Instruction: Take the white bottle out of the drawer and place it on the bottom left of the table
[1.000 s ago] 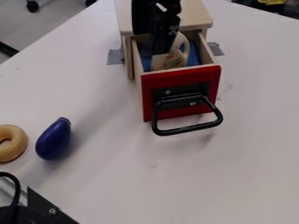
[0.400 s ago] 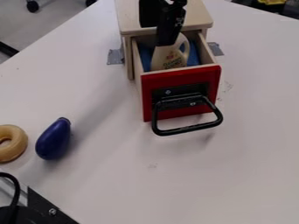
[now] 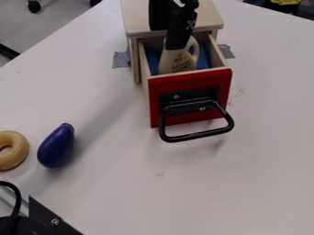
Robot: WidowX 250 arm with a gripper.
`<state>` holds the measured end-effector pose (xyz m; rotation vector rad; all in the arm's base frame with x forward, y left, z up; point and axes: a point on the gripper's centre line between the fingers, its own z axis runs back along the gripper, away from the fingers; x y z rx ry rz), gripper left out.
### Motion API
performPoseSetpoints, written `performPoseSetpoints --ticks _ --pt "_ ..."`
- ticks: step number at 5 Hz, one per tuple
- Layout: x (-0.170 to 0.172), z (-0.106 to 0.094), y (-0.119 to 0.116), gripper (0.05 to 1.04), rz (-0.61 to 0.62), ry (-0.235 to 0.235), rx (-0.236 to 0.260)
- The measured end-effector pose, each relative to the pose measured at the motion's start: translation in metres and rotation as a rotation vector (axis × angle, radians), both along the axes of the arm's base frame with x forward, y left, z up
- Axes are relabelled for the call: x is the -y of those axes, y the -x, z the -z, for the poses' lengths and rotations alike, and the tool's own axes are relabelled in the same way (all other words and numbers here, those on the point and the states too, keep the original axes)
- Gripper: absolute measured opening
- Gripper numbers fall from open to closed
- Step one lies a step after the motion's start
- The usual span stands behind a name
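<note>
The white bottle (image 3: 176, 62), cream-white with a printed label and a loop handle on its right side, is inside the open drawer (image 3: 191, 98) with the red front and black handle. It leans near the drawer's front wall, over something blue. My black gripper (image 3: 178, 40) hangs down over the drawer from the top of the view, its lower end overlapping the bottle's upper part and hiding its top. Whether the two touch, I cannot tell.
A wooden cabinet (image 3: 205, 18) holds the drawer, with grey tape (image 3: 121, 59) at its sides. On the left of the white table (image 3: 202, 188) lie a purple eggplant-shaped toy (image 3: 56, 146) and a tan ring (image 3: 12, 150). Black hardware (image 3: 46, 219) occupies the bottom left corner.
My gripper has shifted slightly up and to the right, uncovering more of the bottle's left side and label. The drawer and the toys have stayed put.
</note>
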<state>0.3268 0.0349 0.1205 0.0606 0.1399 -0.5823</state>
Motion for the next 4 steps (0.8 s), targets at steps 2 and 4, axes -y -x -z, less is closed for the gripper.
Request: performPoseSetpoints --ticks 2,4 --pt "0.0034 0.0033 -0.0033 0.999 -0.003 0.002 -0.002" --pt "0.0047 0.0064 -0.0082 0.999 -0.012 0.0 0.0"
